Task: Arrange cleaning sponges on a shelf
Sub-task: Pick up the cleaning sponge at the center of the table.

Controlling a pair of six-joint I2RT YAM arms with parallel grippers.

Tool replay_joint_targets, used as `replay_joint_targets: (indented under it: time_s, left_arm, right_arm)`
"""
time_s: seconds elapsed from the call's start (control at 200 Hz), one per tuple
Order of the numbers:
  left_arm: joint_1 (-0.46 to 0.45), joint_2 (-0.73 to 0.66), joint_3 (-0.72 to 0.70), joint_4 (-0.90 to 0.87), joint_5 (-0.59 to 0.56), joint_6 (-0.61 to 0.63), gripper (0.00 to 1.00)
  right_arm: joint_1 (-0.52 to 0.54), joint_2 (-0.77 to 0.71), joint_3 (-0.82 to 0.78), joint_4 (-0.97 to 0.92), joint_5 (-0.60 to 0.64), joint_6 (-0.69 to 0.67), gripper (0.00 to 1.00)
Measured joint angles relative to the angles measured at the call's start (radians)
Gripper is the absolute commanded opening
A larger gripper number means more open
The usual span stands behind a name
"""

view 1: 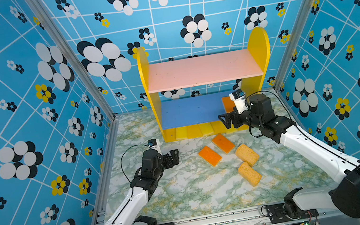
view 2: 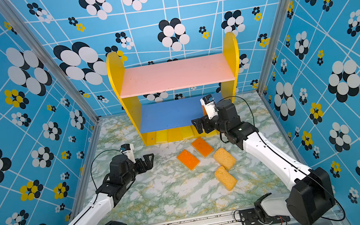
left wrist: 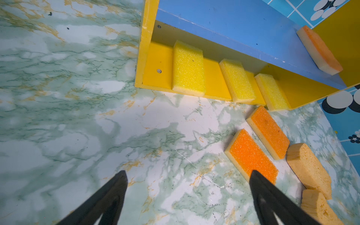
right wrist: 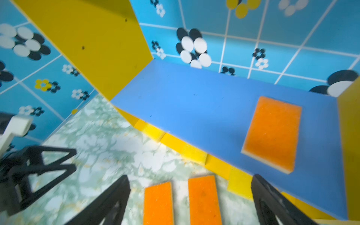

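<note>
Three yellow sponges (left wrist: 189, 68) are recorded side by side on the yellow base of the shelf (view 1: 259, 49), and one orange sponge (right wrist: 272, 132) lies flat at the right end of its blue middle board (view 1: 193, 110). Two orange sponges (view 1: 209, 156) and two tan porous sponges (view 1: 247, 155) are found loose on the desk (view 1: 188, 191) before it. Both claws are spread wide and empty: the right claw (view 1: 225, 121) near the blue board's front edge, the left claw (view 1: 176, 157) over bare desk.

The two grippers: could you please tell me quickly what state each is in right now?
Left gripper: open, holding nothing.
Right gripper: open, holding nothing.
</note>
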Motion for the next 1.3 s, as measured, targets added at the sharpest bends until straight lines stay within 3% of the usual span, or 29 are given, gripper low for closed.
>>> replay_joint_targets:
  time_s: [0.345,0.825,1.3]
  left_arm:
    - [0.000,0.037,0.015,0.003,0.016,0.000,0.99]
    - [0.000,0.037,0.021,0.003,0.019,0.011,0.99]
    - [0.000,0.037,0.021,0.003,0.019,0.011,0.99]
  right_arm:
    - [0.132,-0.011,-0.129,-0.117,-0.009,0.021,0.99]
    - [0.312,0.216,-0.145,-0.148,0.021,0.076,0.99]
    - [0.326,0.299,-0.196,-0.104,0.078,0.141,0.99]
